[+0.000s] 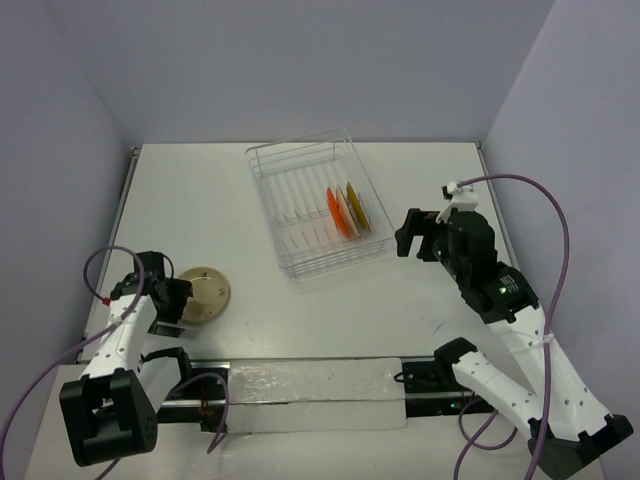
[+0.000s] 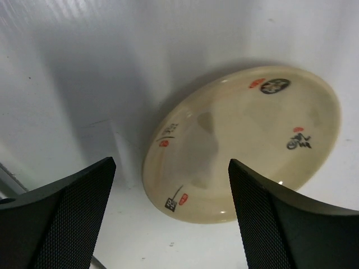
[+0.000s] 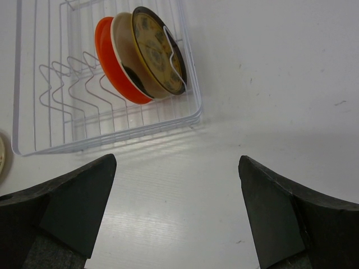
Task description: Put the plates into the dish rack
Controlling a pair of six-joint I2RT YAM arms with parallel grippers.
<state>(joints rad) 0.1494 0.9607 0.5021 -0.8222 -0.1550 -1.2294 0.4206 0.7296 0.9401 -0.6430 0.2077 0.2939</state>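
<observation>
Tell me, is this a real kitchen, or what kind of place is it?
Probably a robot test booth, not a kitchen: bare walls box in a white table, and cabled robot arms are bolted at its edge.

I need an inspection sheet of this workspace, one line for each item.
Surface: white table, a few small dark specks.
Job's things: wire dish rack holds orange plate, racked cream plate and yellow plate upright; loose cream plate lies flat on the table.
Clutter: nothing seen.
Grippers: left gripper open, aimed at the loose cream plate; right gripper open, empty, facing the rack.
Cables: purple cables loop by both arms, off the plates.
Surroundings: plain grey walls.
</observation>
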